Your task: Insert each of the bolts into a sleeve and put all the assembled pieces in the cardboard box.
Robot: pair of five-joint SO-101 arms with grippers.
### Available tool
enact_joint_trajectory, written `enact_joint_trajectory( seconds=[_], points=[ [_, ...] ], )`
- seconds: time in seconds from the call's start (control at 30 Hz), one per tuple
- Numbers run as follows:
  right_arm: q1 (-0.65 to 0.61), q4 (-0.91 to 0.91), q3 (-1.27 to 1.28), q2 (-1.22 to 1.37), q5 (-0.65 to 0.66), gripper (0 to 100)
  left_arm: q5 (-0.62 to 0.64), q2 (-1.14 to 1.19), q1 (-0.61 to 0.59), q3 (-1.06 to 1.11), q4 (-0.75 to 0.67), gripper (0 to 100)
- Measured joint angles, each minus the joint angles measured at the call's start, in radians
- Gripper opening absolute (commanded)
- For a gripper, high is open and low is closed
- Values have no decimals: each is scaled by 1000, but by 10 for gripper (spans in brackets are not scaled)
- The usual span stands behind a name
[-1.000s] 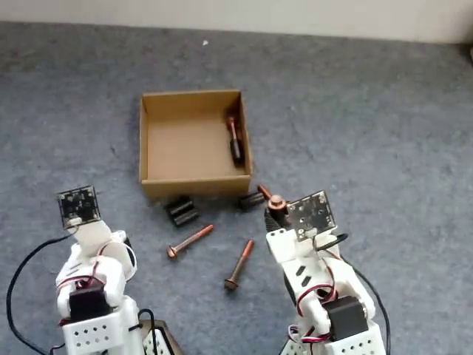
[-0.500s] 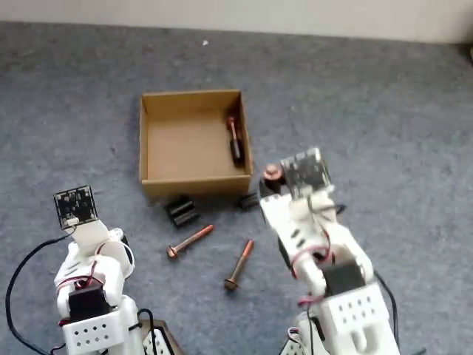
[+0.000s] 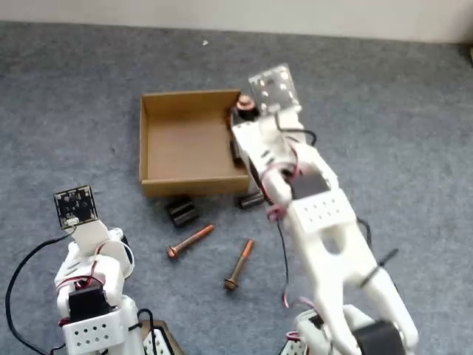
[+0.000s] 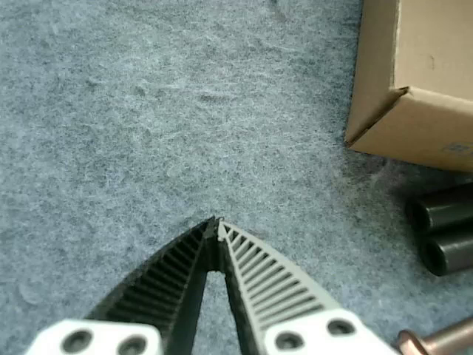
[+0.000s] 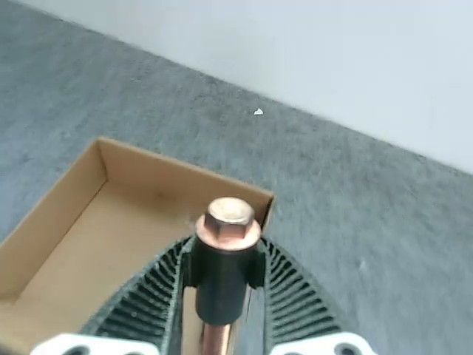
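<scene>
1. Over the cardboard box (image 3: 188,100), above its right-hand wall near the far corner, the right gripper (image 5: 223,250) pinches a black sleeve (image 5: 222,281) between its fingers. A copper bolt (image 5: 229,220) is seated in the sleeve, head up.
2. Inside the box, against that same wall, lies another assembled piece (image 3: 234,152), partly hidden by the arm.
3. Just outside the box's near wall, a pair of sleeves (image 3: 181,212) rests side by side. A third sleeve (image 3: 251,200) lies by the near right corner, close to the arm.
4. Farther from the box than the sleeves, two loose bolts lie apart from each other on the grey surface (image 3: 384,111). One bolt (image 3: 191,241) is nearer the pair of sleeves and the other bolt (image 3: 239,263) is farther out.
5. Off the box's near left corner, the left gripper (image 4: 216,229) hangs low over the surface. Its fingers are pressed together on nothing.
</scene>
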Motion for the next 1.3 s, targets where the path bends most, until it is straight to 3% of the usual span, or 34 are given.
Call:
enact_joint_trajectory(
  seconds=[0.3, 0.77, 0.93, 1.07, 1.3],
  points=[
    [0, -21, -176, 229, 0, 5, 0, 0, 0, 0, 0, 7],
    [0, -109, -204, 466, 0, 43, 0, 0, 0, 0, 0, 7],
    [2, -112, -206, 470, 0, 169, 0, 0, 0, 0, 0, 7],
    [2, -110, -207, 425, -2, 170, 0, 0, 0, 0, 0, 7],
    [-14, 64, -209, 233, -2, 170, 0, 0, 0, 0, 0, 7]
  ],
)
